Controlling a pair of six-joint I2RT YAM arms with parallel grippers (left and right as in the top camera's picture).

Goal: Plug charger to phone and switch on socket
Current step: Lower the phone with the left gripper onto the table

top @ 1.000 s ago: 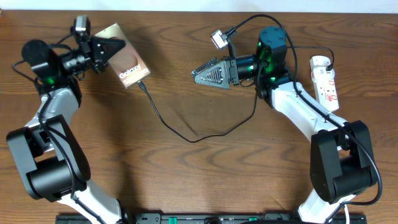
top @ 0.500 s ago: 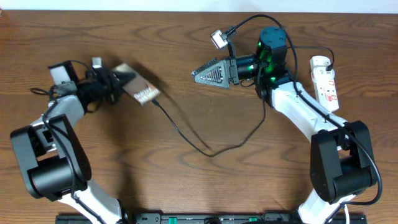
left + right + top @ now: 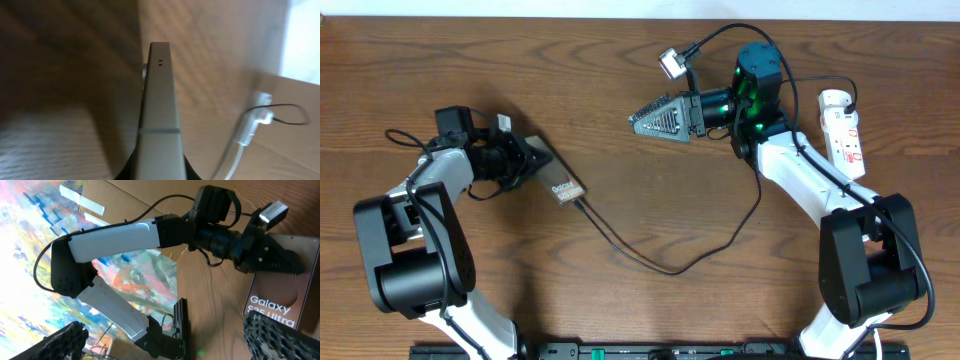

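- Since earlier, overhead: left gripper (image 3: 538,165) has swung inward w/ flat dark-brown phone (image 3: 563,186) clamped in it; thin black charger cable (image 3: 670,270) reaches phone's far end, joint too small to judge. Right gripper (image 3: 645,117) spread wide, empty.
- L wrist: phone (image 3: 160,115) edge-on between jaws, background blurred.
- R wrist: phone (image 3: 275,297) just below left gripper (image 3: 292,267), lower part hidden.

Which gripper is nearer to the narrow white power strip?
Right. The open right gripper hovers left of the white power strip; the left gripper, clamped on the dark brown phone, is much farther left.
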